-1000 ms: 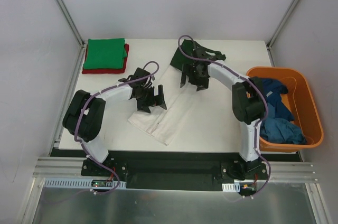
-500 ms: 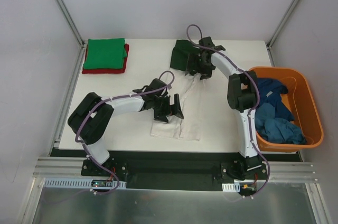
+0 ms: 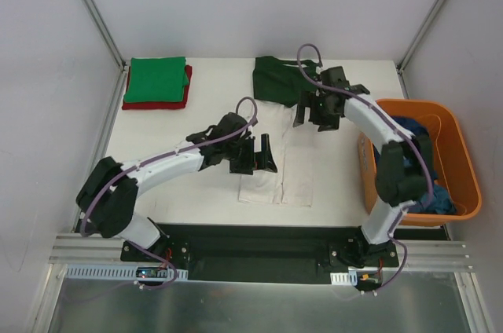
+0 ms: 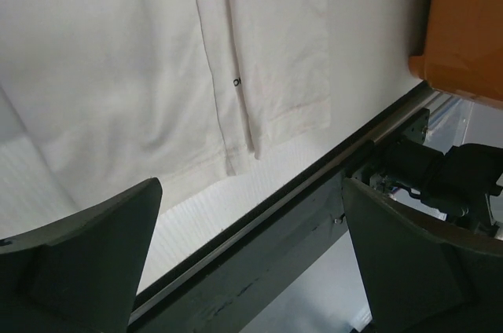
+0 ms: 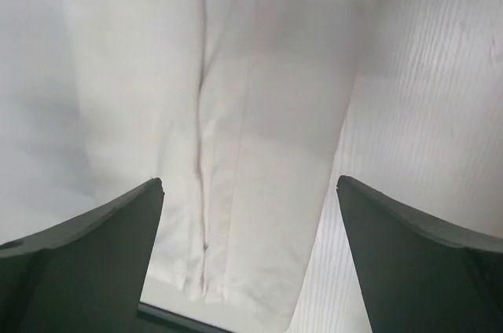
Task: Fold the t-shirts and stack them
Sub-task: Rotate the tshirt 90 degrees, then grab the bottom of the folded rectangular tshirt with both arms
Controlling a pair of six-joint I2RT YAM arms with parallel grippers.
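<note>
The white t-shirt (image 3: 295,170) with dark green sleeves (image 3: 273,82) lies folded into a long narrow strip in the middle of the table, hem toward the front edge. My left gripper (image 3: 255,159) hovers open at its left side; in the left wrist view (image 4: 251,262) the white cloth (image 4: 141,66) and its hem lie ahead of the empty fingers (image 4: 86,262). My right gripper (image 3: 313,117) hangs open over the strip's upper right; in the right wrist view (image 5: 250,258) the white cloth (image 5: 251,97) lies below the spread fingers (image 5: 428,258). A folded green t-shirt (image 3: 157,78) rests on a red one (image 3: 161,103).
An orange tub (image 3: 464,162) at the table's right edge holds crumpled blue t-shirts (image 3: 410,162); its corner (image 4: 464,27) shows in the left wrist view. The table's front edge and black rail (image 4: 299,215) run just beyond the hem. Grey walls enclose three sides.
Both arms have swung to the right. The white t-shirt, slanted a second ago, now lies straight. Both grippers have stayed open.
</note>
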